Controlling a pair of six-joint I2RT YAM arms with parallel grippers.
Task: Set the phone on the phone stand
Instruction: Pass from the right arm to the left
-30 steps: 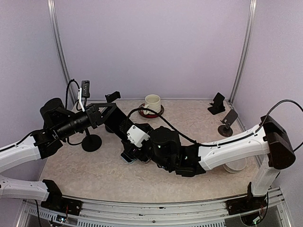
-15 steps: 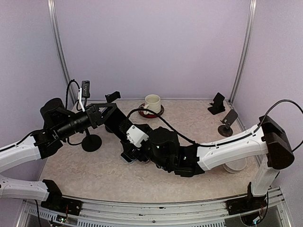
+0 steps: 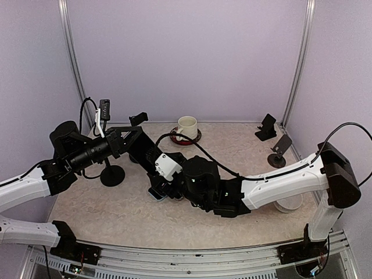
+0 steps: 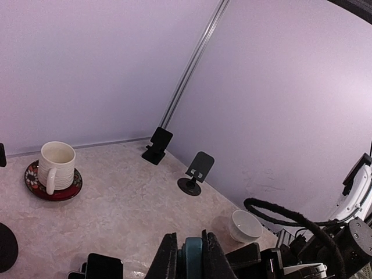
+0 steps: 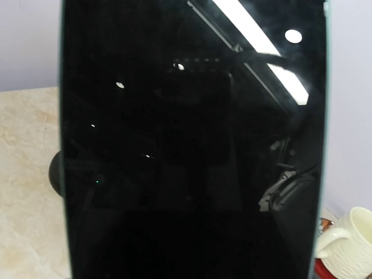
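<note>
The phone (image 5: 192,151), black-screened with a teal rim, is held tilted in the air between the grippers, above the table's middle left, its teal lower corner (image 3: 156,196) showing. My left gripper (image 3: 141,145) is shut on its thin teal edge (image 4: 193,256). My right gripper (image 3: 163,189) brackets the phone's lower end across its width. The screen fills the right wrist view and hides those fingers. A black phone stand (image 3: 279,152) with a tilted plate on a round base stands at the far right, far from both grippers, and shows again in the left wrist view (image 4: 196,173).
A second, wedge-shaped stand (image 3: 266,127) sits in the back right corner. A white mug on a red saucer (image 3: 187,129) is at the back centre. A white bowl (image 3: 288,203) lies under the right arm. A round-based pole (image 3: 111,174) stands at left.
The right arm's forearm has shifted slightly to the left. The phone and the left arm stay where they were.
</note>
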